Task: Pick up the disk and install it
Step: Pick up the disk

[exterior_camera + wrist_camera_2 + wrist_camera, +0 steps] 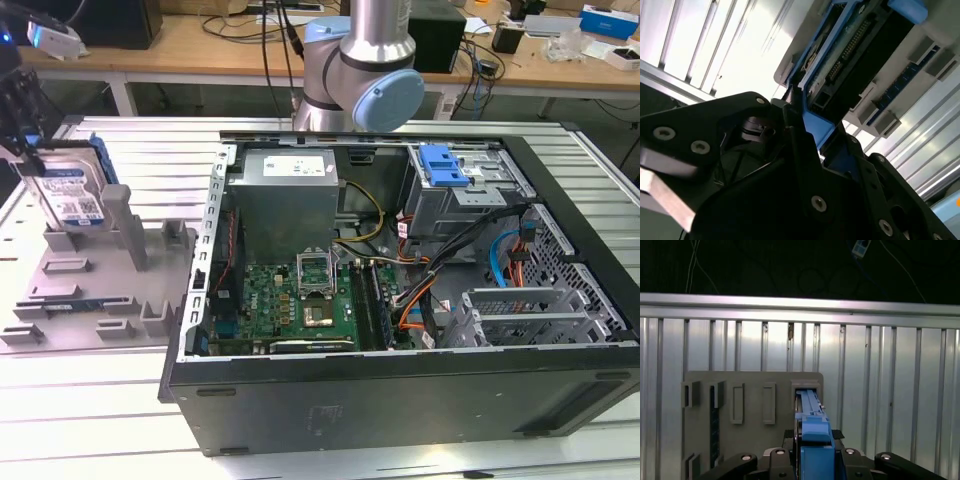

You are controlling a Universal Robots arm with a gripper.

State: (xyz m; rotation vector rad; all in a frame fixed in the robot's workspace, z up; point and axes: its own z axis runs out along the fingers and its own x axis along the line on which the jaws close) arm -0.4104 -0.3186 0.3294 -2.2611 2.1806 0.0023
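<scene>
The claw (pixel 32 152) was letting go of the upper edge of the disk (pixel 72 195), which stood upright at the slot of the grey holder (pixel 110 290) on the table (pixel 130 140), at the exterior view's left, well apart from the open computer case (pixel 400 400)

**What we count**

We count one disk (pixel 72 195) and one end effector (pixel 815 456). We count one robot arm (pixel 365 60). We count one open computer case (pixel 400 400). We also count one green board (pixel 290 300), one grey power box (pixel 285 200), one blue latch (pixel 443 165) and one grey holder (pixel 90 290).
</scene>
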